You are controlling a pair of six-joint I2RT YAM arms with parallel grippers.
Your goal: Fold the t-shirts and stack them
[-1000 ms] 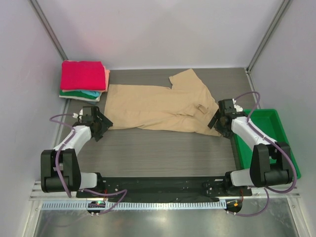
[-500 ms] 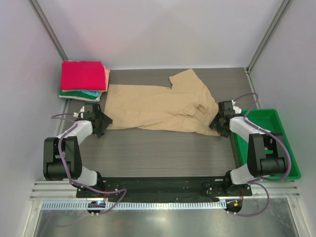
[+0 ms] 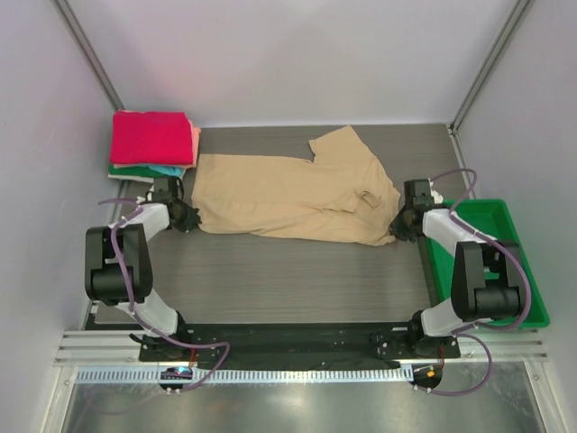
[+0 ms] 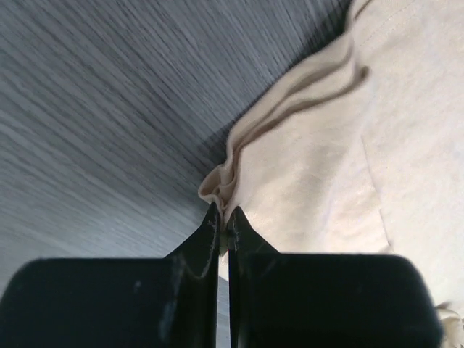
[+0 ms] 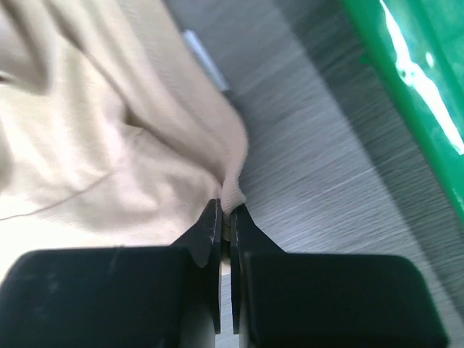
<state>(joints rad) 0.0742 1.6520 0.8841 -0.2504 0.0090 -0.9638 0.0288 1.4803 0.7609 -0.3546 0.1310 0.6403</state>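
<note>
My left fingers (image 4: 204,243) and right fingers (image 5: 207,233) are clamped on opposite near corners of the plain tan cloth t-shirt (image 3: 288,194), ready to fold it.

The tan t-shirt (image 3: 288,194) is looking like soft, matt cloth, finely woven and a little wrinkled. The folded t-shirts (image 3: 151,137) are showing the same matt cloth. The table (image 3: 288,271) is showing a matt, dark grey wood grain. The tray (image 3: 505,230) is shining as smooth, glossy green plastic. The left gripper (image 4: 223,217) and the right gripper (image 5: 225,214) are looking like smooth, black plastic.
</note>
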